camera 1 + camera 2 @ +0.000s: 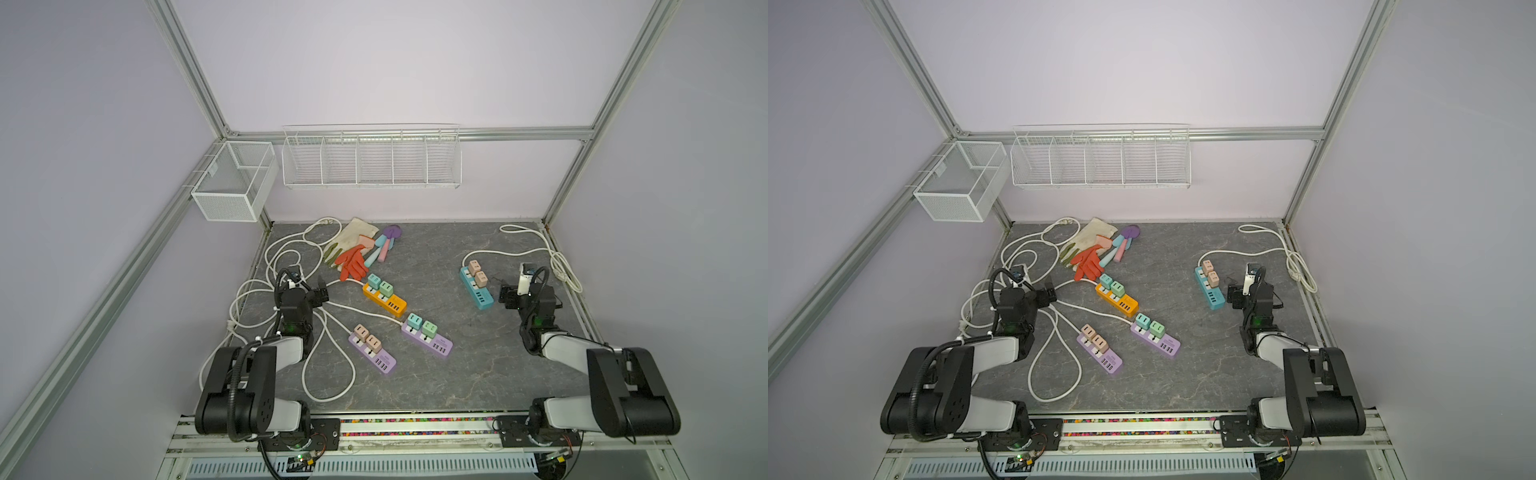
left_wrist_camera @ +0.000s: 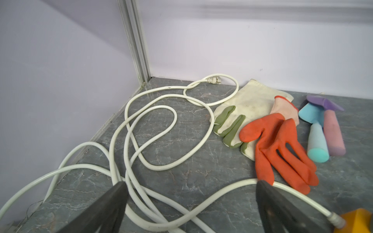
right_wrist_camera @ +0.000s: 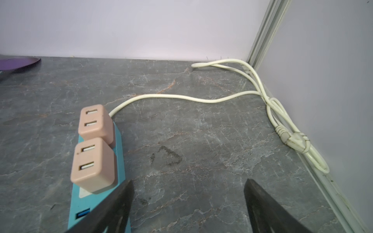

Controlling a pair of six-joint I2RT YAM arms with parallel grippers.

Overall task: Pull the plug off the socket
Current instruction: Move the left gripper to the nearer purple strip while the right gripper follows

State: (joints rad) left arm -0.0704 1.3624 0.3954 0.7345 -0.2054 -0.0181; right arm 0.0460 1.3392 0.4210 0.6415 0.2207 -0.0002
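While every plug sits seated in its strip, both grippers stand spread wide and hold nothing. The left gripper (image 1: 321, 291) hangs low over a tangle of white cables (image 2: 161, 141) on the left of the grey marbled tabletop (image 1: 457, 374), with the orange power strip (image 1: 384, 301) just to its right. That strip carries two mint-green adapter plugs (image 1: 380, 284) side by side at its cord end.

The right gripper (image 1: 508, 294) sits just beside the blue power strip (image 1: 478, 293), on that strip's right in both top views. In the right wrist view one dark finger (image 3: 113, 203) overlaps the strip's USB end, but whether it touches I cannot tell. Two beige adapter plugs (image 3: 92, 145) stand upright in the blue strip's sockets, one close behind the other.

Nearer the front edge lie two purple power strips; one (image 1: 428, 340) holds two teal-green plugs (image 1: 422, 325), and the other (image 1: 376, 358) holds two beige plugs (image 1: 367, 337).

Toward the back wall an orange glove (image 2: 282, 151) lies over a white glove with green fingertips (image 2: 248, 105); two pastel toy garden tools (image 2: 323, 139) lie just beside them.
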